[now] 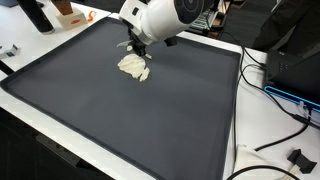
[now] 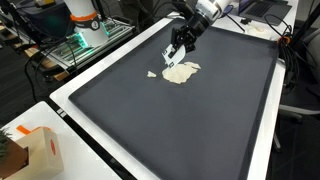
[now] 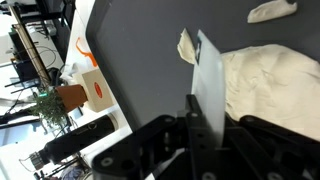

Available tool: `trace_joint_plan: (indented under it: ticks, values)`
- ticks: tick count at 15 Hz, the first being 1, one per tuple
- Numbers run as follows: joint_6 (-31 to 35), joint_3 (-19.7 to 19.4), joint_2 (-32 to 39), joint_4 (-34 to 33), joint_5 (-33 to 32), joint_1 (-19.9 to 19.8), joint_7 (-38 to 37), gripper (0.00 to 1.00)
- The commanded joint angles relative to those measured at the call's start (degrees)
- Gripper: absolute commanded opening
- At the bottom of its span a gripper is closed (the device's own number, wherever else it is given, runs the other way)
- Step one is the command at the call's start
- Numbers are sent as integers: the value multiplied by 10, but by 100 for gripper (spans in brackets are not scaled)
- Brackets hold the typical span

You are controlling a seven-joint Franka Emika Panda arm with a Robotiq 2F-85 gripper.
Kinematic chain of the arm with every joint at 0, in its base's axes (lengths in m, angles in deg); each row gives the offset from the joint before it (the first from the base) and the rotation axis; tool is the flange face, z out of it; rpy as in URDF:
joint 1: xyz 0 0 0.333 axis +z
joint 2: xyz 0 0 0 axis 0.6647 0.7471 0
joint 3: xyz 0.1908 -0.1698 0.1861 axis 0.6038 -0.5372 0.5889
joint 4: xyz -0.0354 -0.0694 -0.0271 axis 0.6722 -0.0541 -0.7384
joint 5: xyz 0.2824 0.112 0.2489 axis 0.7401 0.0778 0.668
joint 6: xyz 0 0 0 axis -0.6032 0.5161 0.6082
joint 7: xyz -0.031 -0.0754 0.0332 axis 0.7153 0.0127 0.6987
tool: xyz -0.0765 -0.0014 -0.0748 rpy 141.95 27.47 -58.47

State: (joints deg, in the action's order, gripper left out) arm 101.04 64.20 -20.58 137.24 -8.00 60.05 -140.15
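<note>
Wrist view: shows a flattened piece of cream dough on a dark mat (image 3: 150,40), with a small scrap (image 3: 272,11) lying apart beside it. Seen in both exterior views: gripper (image 2: 176,57) low over the dough's edge, possibly touching it. Fingers stand nearly together. Dough well inside the mat; carton (image 2: 40,150) well apart, off one corner.

The gripper (image 2: 175,55) is down at a flattened piece of cream dough (image 2: 182,72) on the dark mat (image 2: 150,125).

Dark mat (image 1: 150,120) on white table (image 1: 243,120)
</note>
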Motion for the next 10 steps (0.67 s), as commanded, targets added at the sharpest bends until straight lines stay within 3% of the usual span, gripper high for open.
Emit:
trace_joint_plan:
  ticks: [1,10]
  values:
    - [-14,8,11,-11,-40,5,10,1]
    - [25,33,-5,9,-123,-2,34,1]
